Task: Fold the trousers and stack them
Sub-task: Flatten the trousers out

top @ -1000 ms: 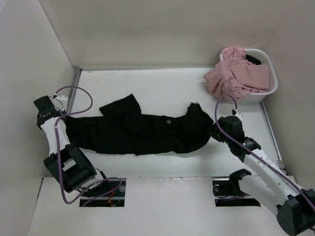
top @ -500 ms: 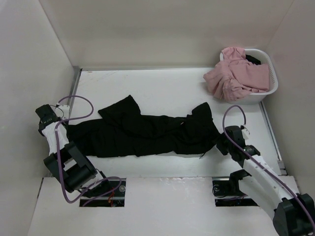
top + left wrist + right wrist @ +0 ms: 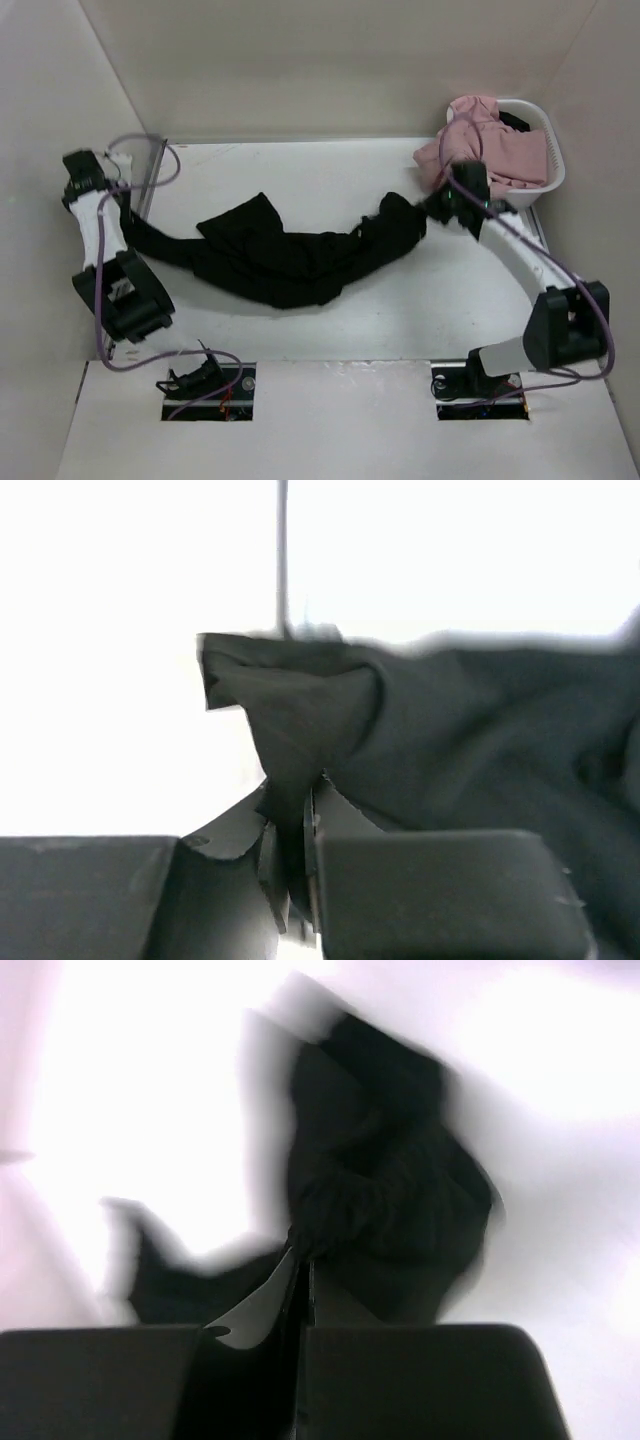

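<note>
left pincer [image 3: 290, 875] and right pincer [image 3: 300, 1295] each pinch an end of the black trousers [image 3: 285, 262], ends raised at left and upper right, middle sagging onto the counter [image 3: 300, 170] mid-frame, probably stretching it flat before folding.

Motion blur smears the black fabric trousers [image 3: 385, 1190] in the right wrist view. A heaped pink garment [image 3: 480, 150] hides most of the white plastic basket [image 3: 552, 160].
</note>
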Motion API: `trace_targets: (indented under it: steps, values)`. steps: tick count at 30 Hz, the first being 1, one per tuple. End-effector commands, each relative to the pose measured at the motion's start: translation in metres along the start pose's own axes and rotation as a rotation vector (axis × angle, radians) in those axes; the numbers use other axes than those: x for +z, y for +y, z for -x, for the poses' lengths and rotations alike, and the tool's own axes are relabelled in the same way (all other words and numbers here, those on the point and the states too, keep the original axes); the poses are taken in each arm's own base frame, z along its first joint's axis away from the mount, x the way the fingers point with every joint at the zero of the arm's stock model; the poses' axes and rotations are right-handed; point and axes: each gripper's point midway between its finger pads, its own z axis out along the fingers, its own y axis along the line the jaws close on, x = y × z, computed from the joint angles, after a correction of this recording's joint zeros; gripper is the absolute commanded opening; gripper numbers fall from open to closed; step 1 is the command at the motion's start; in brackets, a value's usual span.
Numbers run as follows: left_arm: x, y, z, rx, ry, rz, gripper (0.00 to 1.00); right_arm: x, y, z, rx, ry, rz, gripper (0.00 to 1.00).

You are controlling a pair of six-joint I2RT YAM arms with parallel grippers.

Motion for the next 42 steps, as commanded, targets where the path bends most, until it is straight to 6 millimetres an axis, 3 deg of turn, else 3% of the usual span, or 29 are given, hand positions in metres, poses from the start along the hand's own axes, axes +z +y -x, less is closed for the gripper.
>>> trace_targets:
  steps: [1,2,4,5,7,9,13,21,26,29,31,38,39,40,41,42]
  values:
    - [-0.076,0.039,0.160,-0.133,-0.399,0.045,0.03,-0.089,0.171,0.129,-0.162,-0.301,0.373,0.00]
    - [-0.096,0.050,0.186,-0.148,-0.459,0.057,0.03,-0.105,0.186,0.145,-0.171,-0.339,0.391,0.00]
    - [-0.131,0.066,0.217,-0.148,-0.551,0.091,0.03,-0.128,0.193,0.160,-0.166,-0.375,0.408,0.00]
    - [-0.141,0.070,0.224,-0.143,-0.576,0.103,0.04,-0.133,0.189,0.161,-0.161,-0.380,0.406,0.00]
    - [-0.148,0.075,0.218,-0.128,-0.573,0.120,0.04,-0.141,0.168,0.155,-0.133,-0.381,0.392,0.00]
    - [-0.136,0.076,0.196,-0.116,-0.516,0.119,0.04,-0.145,0.145,0.143,-0.116,-0.375,0.385,0.00]
    - [-0.107,0.075,0.130,-0.095,-0.372,0.103,0.05,-0.144,0.089,0.104,-0.086,-0.328,0.341,0.00]
    - [-0.047,0.040,-0.030,0.049,-0.048,0.062,0.06,-0.134,-0.040,-0.005,0.064,-0.162,0.208,0.00]
    - [-0.017,0.024,-0.088,0.156,0.061,0.093,0.08,-0.116,-0.116,-0.046,0.126,-0.123,0.032,0.00]
    - [-0.007,0.019,-0.112,0.217,0.099,0.120,0.09,-0.106,-0.146,-0.053,0.174,-0.128,-0.049,0.00]
    - [-0.004,0.023,-0.118,0.251,0.101,0.158,0.09,-0.111,-0.148,-0.045,0.190,-0.165,-0.058,0.00]
    - [-0.014,0.038,-0.113,0.283,0.077,0.217,0.14,-0.159,-0.191,-0.011,0.333,-0.395,-0.261,0.02]
    - [-0.014,0.038,-0.112,0.287,0.075,0.215,0.18,-0.163,-0.196,-0.010,0.350,-0.408,-0.282,0.08]
    - [-0.014,0.036,-0.113,0.294,0.079,0.207,0.24,-0.164,-0.198,-0.009,0.359,-0.416,-0.289,0.28]
    - [-0.014,0.034,-0.114,0.304,0.084,0.198,0.36,-0.162,-0.198,-0.010,0.362,-0.409,-0.282,0.54]
    - [-0.013,0.032,-0.117,0.311,0.092,0.188,0.50,-0.158,-0.197,-0.013,0.369,-0.388,-0.277,1.00]
